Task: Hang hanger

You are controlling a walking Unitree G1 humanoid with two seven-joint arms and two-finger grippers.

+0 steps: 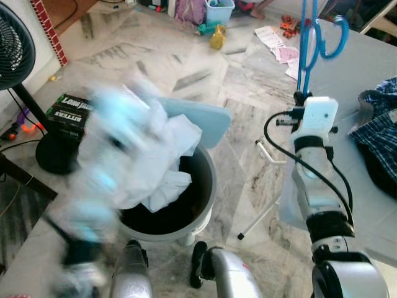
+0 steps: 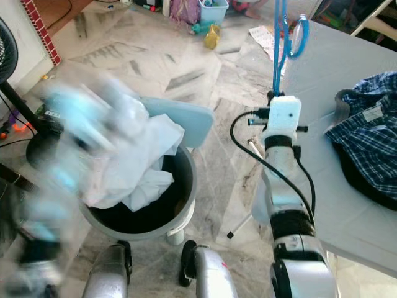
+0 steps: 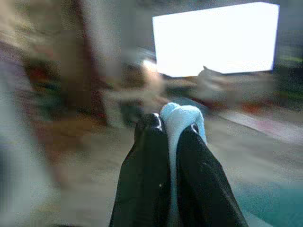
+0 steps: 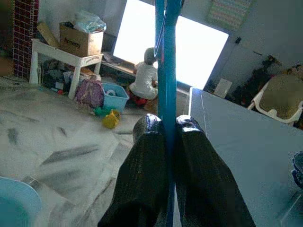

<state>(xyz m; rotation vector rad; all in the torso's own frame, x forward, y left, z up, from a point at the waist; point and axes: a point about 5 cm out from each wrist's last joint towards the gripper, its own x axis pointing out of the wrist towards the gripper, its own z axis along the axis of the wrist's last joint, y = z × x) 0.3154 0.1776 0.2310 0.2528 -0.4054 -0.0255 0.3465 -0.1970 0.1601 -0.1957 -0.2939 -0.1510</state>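
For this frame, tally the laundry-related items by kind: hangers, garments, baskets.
Blue hanger, held upright in the right gripper: 1
Garments: 2, a pale blue cloth pinched in the left gripper and a plaid shirt on the table
Laundry basket: 1
Total: 4

hanger: we see bright blue
right gripper fingers: glossy black
left gripper fingers: black, closed on pale blue cloth
shirt: we note a navy and white check
table: plain grey
bucket: grey outside, dark inside
floor: grey-veined marble
fan: black
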